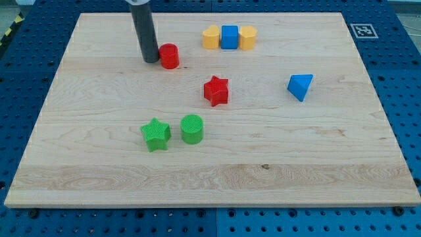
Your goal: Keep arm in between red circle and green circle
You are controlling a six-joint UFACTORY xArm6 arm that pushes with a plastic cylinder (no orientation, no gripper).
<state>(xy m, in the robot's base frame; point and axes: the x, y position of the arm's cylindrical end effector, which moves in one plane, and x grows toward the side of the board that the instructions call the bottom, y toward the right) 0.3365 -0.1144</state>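
Note:
The red circle [170, 56] stands near the view's top, left of centre. The green circle [192, 128] stands lower, near the board's middle, well below the red circle. My tip [150, 61] rests on the board just left of the red circle, touching or nearly touching it. The tip is far above and left of the green circle, not between the two circles.
A green star [155, 134] sits just left of the green circle. A red star [216, 91] lies right of centre. A yellow block [210, 37], blue cube [229, 37] and another yellow block [247, 37] form a row at the top. A blue triangle [300, 86] sits at right.

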